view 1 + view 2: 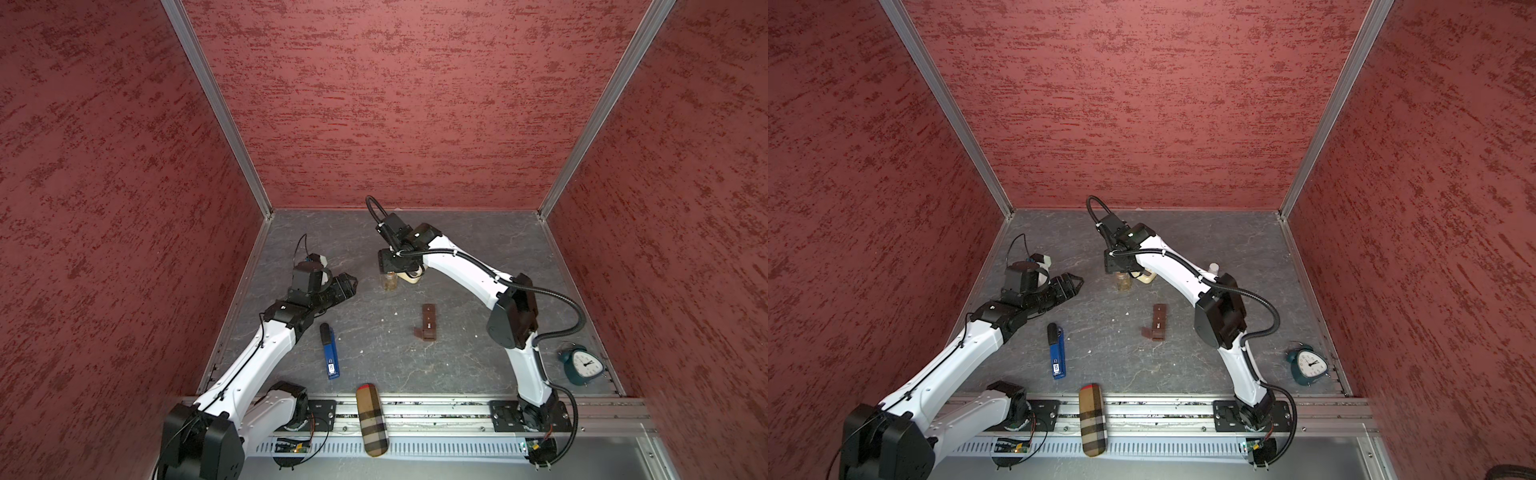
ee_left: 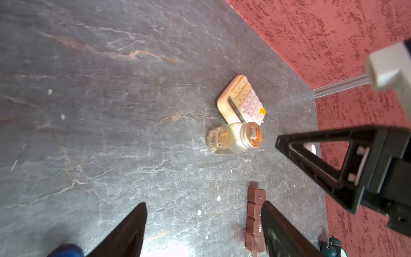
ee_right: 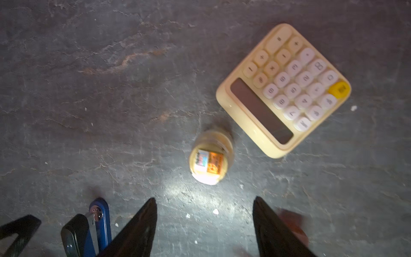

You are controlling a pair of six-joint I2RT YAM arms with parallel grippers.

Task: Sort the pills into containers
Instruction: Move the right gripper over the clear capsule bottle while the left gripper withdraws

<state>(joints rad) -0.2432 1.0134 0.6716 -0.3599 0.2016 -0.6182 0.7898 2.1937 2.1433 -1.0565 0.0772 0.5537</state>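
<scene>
So in both top views the containers (image 1: 429, 322), that brown strip box, sit about mid-tabletop (image 1: 498, 232), running front to back, with the near-end lid flipped open to the left. A few white pills (image 1: 396, 313) lie loose on the slate left of the box; can't tell if any are inside. The right hand (image 1: 388, 270) hangs over the amber bottle (image 1: 389, 283), which stands just beside a cream calculator (image 1: 412, 277). The left hand (image 1: 351, 286) points at them from the left, well apart. A blue stapler (image 1: 329, 353) lies near the left arm, a teal alarm clock (image 1: 579, 365) sits by the right edge, and a plaid case (image 1: 371, 419) rests across the front rail. In the left wrist view the left hand (image 2: 203, 231) is spread wide and empty. The containers (image 2: 254, 213) are partly behind one of its fingers (image 2: 280, 231), with pills (image 2: 218, 198) just beside them, and the bottle (image 2: 233, 138) stands upright and just clear of the calculator (image 2: 240, 100). In the right wrist view the right hand (image 3: 204, 229) is spread wide too, gripping nothing. The bottle (image 3: 210, 162) is seen cap-on from above, out past the fingertips, and a couple of pills (image 3: 215, 211) lie on the slate nearer them. The brownish smear behind one finger is too blurry to call.
</scene>
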